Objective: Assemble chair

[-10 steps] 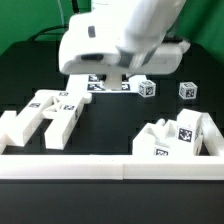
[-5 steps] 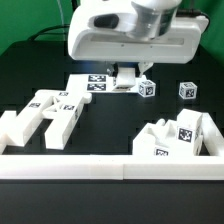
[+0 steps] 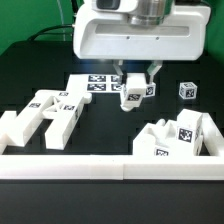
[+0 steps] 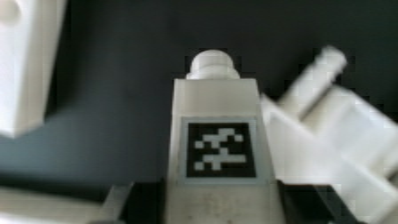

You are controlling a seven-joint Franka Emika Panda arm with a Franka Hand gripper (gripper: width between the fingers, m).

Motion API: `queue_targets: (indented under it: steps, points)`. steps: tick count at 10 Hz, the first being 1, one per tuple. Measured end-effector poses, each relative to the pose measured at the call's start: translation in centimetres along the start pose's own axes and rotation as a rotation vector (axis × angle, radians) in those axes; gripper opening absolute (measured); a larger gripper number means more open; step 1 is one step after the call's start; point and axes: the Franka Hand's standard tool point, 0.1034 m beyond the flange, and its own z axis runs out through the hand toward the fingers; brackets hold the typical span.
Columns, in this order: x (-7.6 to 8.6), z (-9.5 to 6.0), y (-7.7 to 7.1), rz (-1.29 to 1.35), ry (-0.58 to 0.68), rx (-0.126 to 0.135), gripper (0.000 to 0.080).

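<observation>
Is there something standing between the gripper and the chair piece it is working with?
Nothing visible does: the gripper grips the tagged chair piece between its fingers. A small tagged cube lies close beside it, toward the exterior view's right.

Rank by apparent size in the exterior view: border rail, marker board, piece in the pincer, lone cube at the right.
1. border rail
2. marker board
3. held piece
4. lone cube
</observation>
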Motion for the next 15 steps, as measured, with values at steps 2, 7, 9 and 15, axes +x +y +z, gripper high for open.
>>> queue_targets:
  steps: [2, 7, 9, 15]
  points:
    - [1.2, -0.3, -0.3, -0.009, 0.076, -0.005, 0.0291]
    - [1.4, -0.1, -0.3, 0.126, 0.064, 0.086, 0.0291]
    - [2.7, -1.1, -0.9, 0.171, 0.075, 0.113, 0.0291]
    - [3.6, -0.5, 0.3, 0.182, 0.388, 0.035, 0.0291]
